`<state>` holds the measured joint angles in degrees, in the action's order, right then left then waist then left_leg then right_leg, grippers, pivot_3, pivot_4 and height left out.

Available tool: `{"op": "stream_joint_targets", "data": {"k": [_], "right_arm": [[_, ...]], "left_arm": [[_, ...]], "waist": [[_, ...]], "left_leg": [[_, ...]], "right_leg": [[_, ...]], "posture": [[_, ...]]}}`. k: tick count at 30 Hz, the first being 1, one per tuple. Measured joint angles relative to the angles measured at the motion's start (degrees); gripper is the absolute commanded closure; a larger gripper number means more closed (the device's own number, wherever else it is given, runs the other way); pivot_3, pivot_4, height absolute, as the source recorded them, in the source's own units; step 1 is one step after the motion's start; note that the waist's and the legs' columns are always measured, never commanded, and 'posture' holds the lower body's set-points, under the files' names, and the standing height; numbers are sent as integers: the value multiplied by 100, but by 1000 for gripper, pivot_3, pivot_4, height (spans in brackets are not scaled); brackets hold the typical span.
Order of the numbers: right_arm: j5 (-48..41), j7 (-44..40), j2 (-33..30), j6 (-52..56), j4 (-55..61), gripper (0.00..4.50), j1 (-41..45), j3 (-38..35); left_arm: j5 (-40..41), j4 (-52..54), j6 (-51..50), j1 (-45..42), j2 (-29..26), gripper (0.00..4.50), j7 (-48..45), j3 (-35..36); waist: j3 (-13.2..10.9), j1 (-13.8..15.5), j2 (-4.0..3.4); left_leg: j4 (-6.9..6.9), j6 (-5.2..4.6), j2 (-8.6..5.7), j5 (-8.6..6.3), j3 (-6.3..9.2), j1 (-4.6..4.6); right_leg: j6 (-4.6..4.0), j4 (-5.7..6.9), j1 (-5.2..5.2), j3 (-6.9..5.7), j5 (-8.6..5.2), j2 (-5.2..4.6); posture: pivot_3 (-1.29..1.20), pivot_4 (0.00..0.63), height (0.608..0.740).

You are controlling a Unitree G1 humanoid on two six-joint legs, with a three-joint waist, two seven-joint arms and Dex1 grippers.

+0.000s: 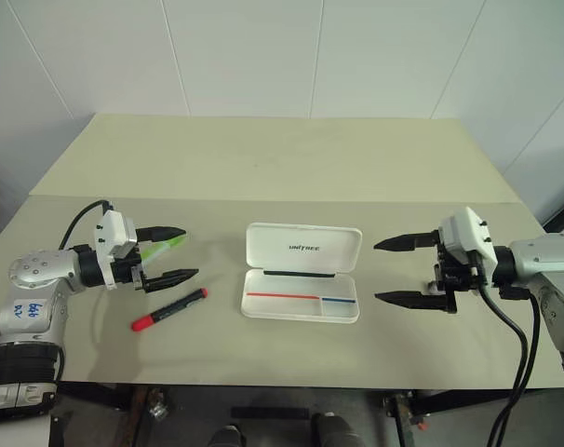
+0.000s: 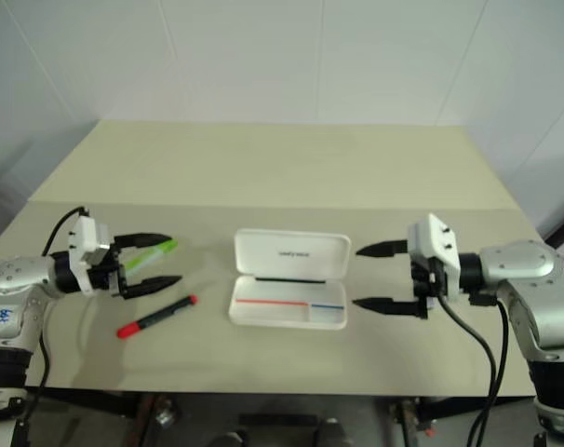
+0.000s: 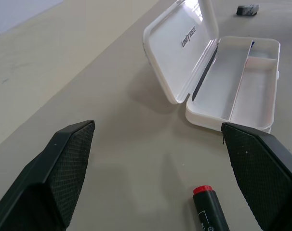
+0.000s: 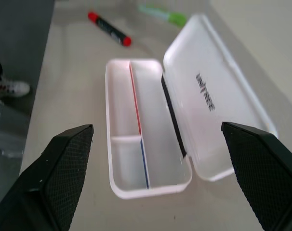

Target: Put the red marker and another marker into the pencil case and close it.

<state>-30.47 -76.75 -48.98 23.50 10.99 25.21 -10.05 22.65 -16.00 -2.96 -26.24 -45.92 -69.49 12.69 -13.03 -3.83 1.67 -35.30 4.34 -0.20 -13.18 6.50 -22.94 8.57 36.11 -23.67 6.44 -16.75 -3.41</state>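
From the left eye view, the white pencil case [image 1: 302, 284] is seen lying open in the middle of the beige counter [image 1: 263, 177], its lid tilted up behind the tray and a red-and-blue stripe showing along the tray. The red marker [image 1: 168, 310] is seen lying on the counter well to the left of the case, tilted, and the green marker [image 1: 161, 249] lies beyond it, farther from the counter's front edge. The left end effector [image 1: 177, 253] is held spread over the counter left of the case, with the green marker seen between its fingers but not gripped. The right end effector [image 1: 396, 271] is held spread to the right of the case, pinching nothing.

In the left wrist view, the lettering inside the case lid is made out, and the tray is shown empty. Only the red-capped end of the red marker is caught, between the two spread fingers [image 3: 59, 166].

In the right wrist view, the tray's dividers are laid bare: one long compartment beside the lid, and a long and a short one on the far side of the stripe. Both markers are seen beyond the case, on the counter.
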Motion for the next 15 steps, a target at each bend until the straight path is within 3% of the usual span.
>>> {"op": "stream_joint_targets", "data": {"k": [8,15], "right_arm": [[-120,12,28,-350,-93,18,-277,-149],[-440,111,168,-177,-39,18,-104,-87]], "left_arm": [[4,-17,13,388,-285,0,-28,227],[211,927,-384,1659,-364,0,-15,457]], "waist": [[0,54,0],[0,59,0]], "left_leg": [[1,0,1,0,-1,-1],[3,0,5,0,-2,0]], "right_leg": [[0,-6,0,0,0,0],[-4,-8,1,1,0,-1]], "posture": [[0,150,740],[0,150,740]]}}
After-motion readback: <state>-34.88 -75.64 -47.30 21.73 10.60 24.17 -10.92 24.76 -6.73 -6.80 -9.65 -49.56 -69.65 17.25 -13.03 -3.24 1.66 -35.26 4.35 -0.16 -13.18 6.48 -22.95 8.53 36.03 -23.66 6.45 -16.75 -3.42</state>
